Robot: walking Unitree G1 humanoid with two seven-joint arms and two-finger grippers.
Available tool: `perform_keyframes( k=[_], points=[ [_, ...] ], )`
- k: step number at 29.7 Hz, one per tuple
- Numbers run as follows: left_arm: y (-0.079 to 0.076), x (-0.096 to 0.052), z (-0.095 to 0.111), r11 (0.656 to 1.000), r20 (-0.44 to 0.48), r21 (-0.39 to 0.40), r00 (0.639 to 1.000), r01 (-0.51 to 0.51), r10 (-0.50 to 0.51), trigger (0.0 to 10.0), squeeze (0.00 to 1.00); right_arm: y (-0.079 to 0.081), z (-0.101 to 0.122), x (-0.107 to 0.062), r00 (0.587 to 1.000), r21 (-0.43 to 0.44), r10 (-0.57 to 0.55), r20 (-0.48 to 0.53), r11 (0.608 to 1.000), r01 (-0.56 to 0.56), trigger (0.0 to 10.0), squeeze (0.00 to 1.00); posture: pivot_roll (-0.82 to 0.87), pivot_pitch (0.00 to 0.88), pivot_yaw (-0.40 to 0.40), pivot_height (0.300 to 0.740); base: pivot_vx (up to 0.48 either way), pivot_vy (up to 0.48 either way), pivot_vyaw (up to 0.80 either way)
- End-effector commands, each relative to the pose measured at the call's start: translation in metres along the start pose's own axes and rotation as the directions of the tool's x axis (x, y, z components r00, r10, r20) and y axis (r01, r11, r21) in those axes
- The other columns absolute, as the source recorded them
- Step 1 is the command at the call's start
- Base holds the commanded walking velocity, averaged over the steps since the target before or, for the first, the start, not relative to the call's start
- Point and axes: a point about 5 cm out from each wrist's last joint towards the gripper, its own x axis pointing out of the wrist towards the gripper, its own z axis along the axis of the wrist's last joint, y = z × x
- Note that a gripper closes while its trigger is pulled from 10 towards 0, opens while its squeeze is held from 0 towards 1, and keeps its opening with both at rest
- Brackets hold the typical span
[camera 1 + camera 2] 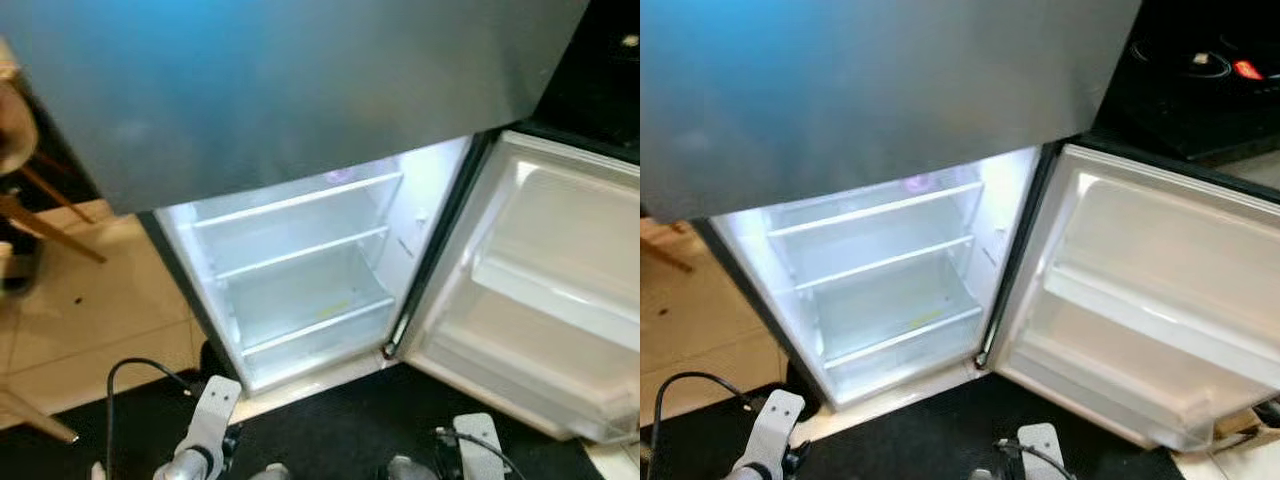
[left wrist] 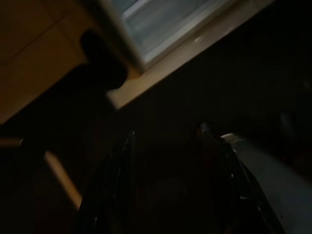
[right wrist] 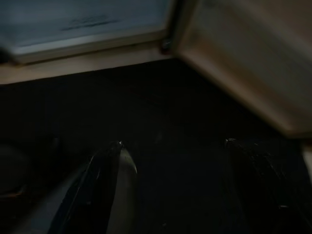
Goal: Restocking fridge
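Our left gripper (image 2: 165, 146) and right gripper (image 3: 173, 146) hang low with fingers spread, holding nothing, above the dark floor mat (image 1: 340, 430). Ahead of them stands the lit white fridge compartment (image 1: 300, 270), shelves nearly bare, its white door (image 1: 540, 290) swung wide beside our right arm. We risk clipping that door, having nothing to stock.

— What colour is the fridge (image 1: 300, 90)?
— Grey-silver outside, bluish sheen; bright white inside, white door (image 1: 540, 290).
— And underfoot?
— Black mat (image 1: 330, 430), beige tiled floor (image 1: 90, 300).
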Motion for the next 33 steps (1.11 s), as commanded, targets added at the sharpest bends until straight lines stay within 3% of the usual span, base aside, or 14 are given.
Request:
perform_keyframes(
  k=[1,8,33],
  points=[
    [0.0032,-0.0025,-0.0062,1.000,-0.022,0.006,1.000,-0.005,0.005,10.0,0.00,-0.0020,-0.0104,-0.0039,0.999,0.002,-0.007,-0.035,1.000,0.007,10.0,0.00,-0.08,0.143,0.006,0.727,-0.270,0.000,0.00],
    [0.0029,-0.0023,-0.0058,1.000,-0.021,0.005,1.000,-0.004,0.004,10.0,0.00,-0.0020,-0.0110,-0.0042,0.999,0.003,-0.008,-0.036,1.000,0.008,10.0,0.00,-0.08,0.145,0.006,0.727,-0.254,0.000,0.00],
    [0.0032,-0.0016,-0.0045,1.000,-0.021,-0.005,1.000,-0.003,0.003,10.0,0.00,-0.0014,-0.0119,-0.0048,0.999,0.006,-0.009,-0.035,1.000,0.010,10.0,0.00,-0.08,0.150,0.006,0.727,0.000,0.000,0.00]
  ],
)
